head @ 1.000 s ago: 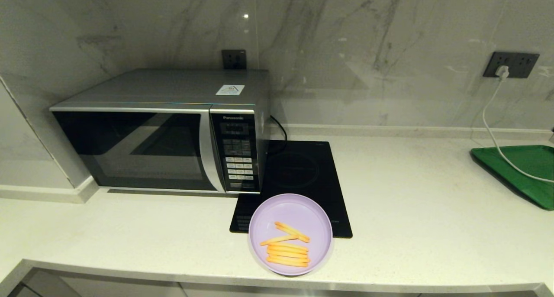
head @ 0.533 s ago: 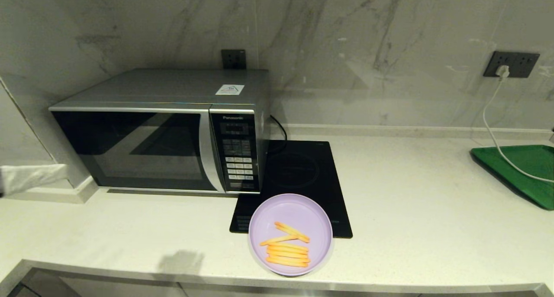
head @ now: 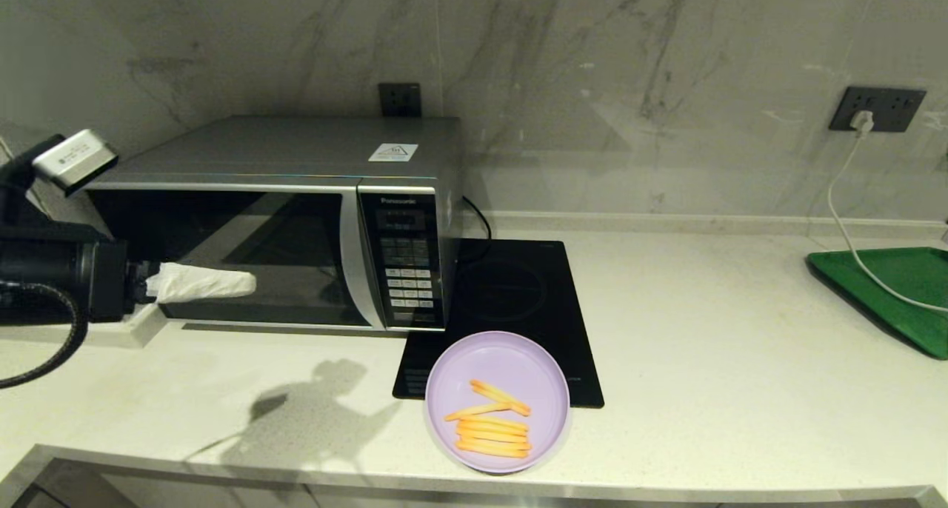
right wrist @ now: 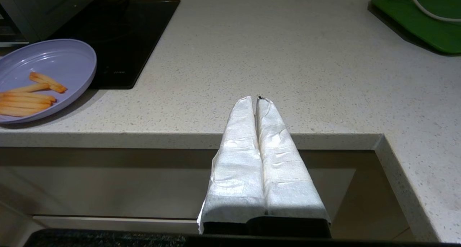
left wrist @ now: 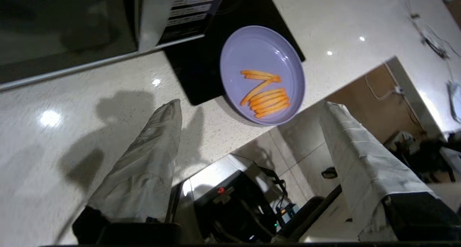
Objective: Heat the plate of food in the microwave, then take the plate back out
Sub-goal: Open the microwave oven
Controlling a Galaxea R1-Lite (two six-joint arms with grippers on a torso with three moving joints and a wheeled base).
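Here, nearest first.
Right pincer [right wrist: 257, 99]: mine, parked before the front edge of the tabletop [head: 703, 345], above its level, its two white-wrapped fingers pressed together with nothing between them.
Plate of food [head: 497, 400]: the lilac plate sits at the front of the tabletop, close to the edge, its far part lying over the front corner of the black hob [head: 511, 301]. The orange-yellow sticks lie in the near half of the plate, most stacked side by side, two angled across above them.
Left pincer [left wrist: 248, 131]: mine, raised at the left side of the scene in front of the microwave door's lower left part. In the left wrist view the two wrapped fingers [left wrist: 151, 160] stand wide apart, holding nothing. In the head view one white finger points toward the door glass; I cannot tell whether it touches.
Microwave [head: 296, 219]: silver-grey, door closed, standing at the back left of the tabletop, its button panel just beside the hob.
Green tray [head: 896, 289]: far right of the tabletop, well apart from the plate, a white cable [head: 840, 219] running across it up to the wall socket [head: 878, 109].
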